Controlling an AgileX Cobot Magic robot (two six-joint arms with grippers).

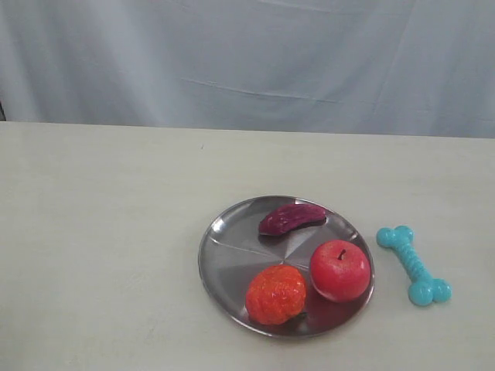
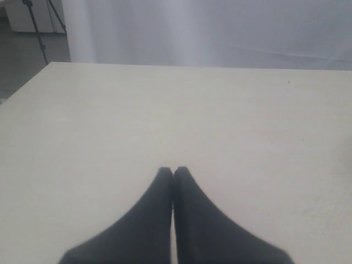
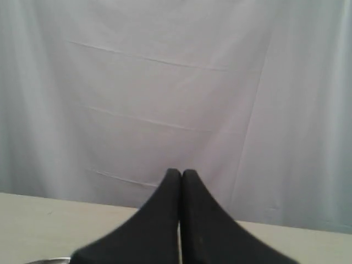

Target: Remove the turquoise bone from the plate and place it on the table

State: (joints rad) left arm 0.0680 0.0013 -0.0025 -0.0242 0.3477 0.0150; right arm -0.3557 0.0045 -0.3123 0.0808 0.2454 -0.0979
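The turquoise bone (image 1: 413,265) lies flat on the cream table (image 1: 108,232), just right of the silver plate (image 1: 232,251) and apart from its rim. Neither arm shows in the exterior view. In the left wrist view my left gripper (image 2: 173,170) is shut, its dark fingers pressed together over bare tabletop (image 2: 110,121). My right gripper (image 3: 178,172) is shut too, with nothing between its fingers, and it points toward the white curtain above the table's far edge. A sliver of the plate (image 3: 52,260) shows at the edge of the right wrist view.
On the plate sit a red apple (image 1: 340,270), an orange bumpy fruit (image 1: 276,294) and a dark purple sweet potato (image 1: 291,217). A grey-white curtain (image 1: 247,62) hangs behind the table. A tripod (image 2: 36,25) stands beyond the table's left corner.
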